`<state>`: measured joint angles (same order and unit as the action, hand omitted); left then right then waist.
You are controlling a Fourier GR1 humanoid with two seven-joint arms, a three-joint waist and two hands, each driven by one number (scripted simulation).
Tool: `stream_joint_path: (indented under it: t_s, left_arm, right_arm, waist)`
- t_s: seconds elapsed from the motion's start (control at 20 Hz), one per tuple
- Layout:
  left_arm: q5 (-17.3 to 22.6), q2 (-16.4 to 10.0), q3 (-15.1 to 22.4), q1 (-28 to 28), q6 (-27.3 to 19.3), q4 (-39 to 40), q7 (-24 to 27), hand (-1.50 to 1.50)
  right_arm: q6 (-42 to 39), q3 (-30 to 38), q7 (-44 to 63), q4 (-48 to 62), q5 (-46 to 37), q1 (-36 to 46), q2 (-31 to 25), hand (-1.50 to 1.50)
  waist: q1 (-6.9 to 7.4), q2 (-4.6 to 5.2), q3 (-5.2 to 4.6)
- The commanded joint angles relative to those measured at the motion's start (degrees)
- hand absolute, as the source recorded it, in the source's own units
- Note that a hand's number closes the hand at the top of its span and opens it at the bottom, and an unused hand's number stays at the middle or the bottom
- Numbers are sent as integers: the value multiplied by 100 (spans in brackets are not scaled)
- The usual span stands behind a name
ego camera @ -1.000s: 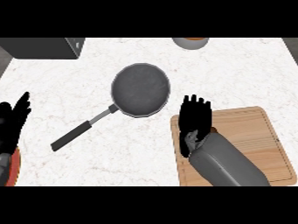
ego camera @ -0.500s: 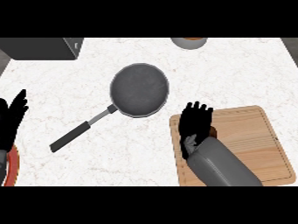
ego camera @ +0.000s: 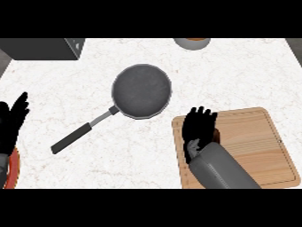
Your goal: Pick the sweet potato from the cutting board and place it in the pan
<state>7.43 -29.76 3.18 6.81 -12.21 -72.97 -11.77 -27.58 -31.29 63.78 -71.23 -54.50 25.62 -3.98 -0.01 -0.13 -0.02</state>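
The dark round pan [ego camera: 141, 91] lies on the white counter, its handle [ego camera: 81, 135] pointing toward the lower left. To its lower right is the wooden cutting board [ego camera: 254, 142]. My right hand [ego camera: 199, 126] hangs over the board's left part and covers the sweet potato; only a thin brown sliver [ego camera: 217, 133] shows at the hand's right side. How the hand stands on the potato is hidden from here. My left hand [ego camera: 6, 124] rests open at the left edge, fingers up, away from the pan.
A red plate's rim [ego camera: 13, 173] shows at the lower left under my left forearm. A bowl [ego camera: 192, 43] stands at the counter's far edge and a dark box [ego camera: 42, 48] at the far left corner.
My right hand has drawn back toward me and lower over the board's left part. The left hand has shifted slightly outward. Pan and board have not moved.
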Motion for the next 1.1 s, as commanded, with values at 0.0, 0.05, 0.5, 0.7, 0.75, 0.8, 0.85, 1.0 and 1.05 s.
stream_joint_path:
  t_s: [0.0, 0.05, 0.5, 0.7, 0.75, 0.8, 0.85, 1.0, 1.05]
  left_arm:
    - [-94, 98, -46, -175, -44, -83, 70, 0]
    - [-211, 140, 60, 309, -187, -127, -404, 0]
    - [-147, 105, -174, 6, 268, 94, 125, 0]
    - [-359, 345, -49, -32, -12, -223, -87, 0]
    - [-411, 477, -25, -48, -82, -69, -15, 0]
    - [-231, 161, -214, 273, 261, -91, -324, 0]
    - [-288, 179, -326, 279, 260, 81, -130, 0]
    - [-333, 283, -378, -88, 274, 149, 304, 0]
    - [-491, 394, -223, -237, 90, -192, 45, 0]
  right_arm:
    - [-458, -26, 965, -381, -263, -309, 117, -150]
    - [-492, 191, 796, -119, -249, -103, 78, -150]
    - [-574, 613, 721, 322, -699, -119, 388, -150]
    - [-584, 956, 216, 444, -867, -256, 127, -150]
    - [-406, 662, 445, 326, -1140, -544, 340, -150]
    - [-169, 662, 307, 375, -1222, -717, 327, -150]
    - [-438, 812, -24, 435, -1187, -474, 137, 150]
    - [-664, 514, -298, 484, -1534, -341, 57, 150]
    - [-681, 494, -350, 274, -1622, -448, -43, 150]
  waist:
    - [-17, -8, 0]
    - [-37, 2, 2]
    - [24, 9, 0]
    - [21, 7, 3]
    - [0, 6, 1]
    - [-11, 8, 3]
    - [0, 13, 2]
    - [19, 12, 0]
    - [19, 3, 2]
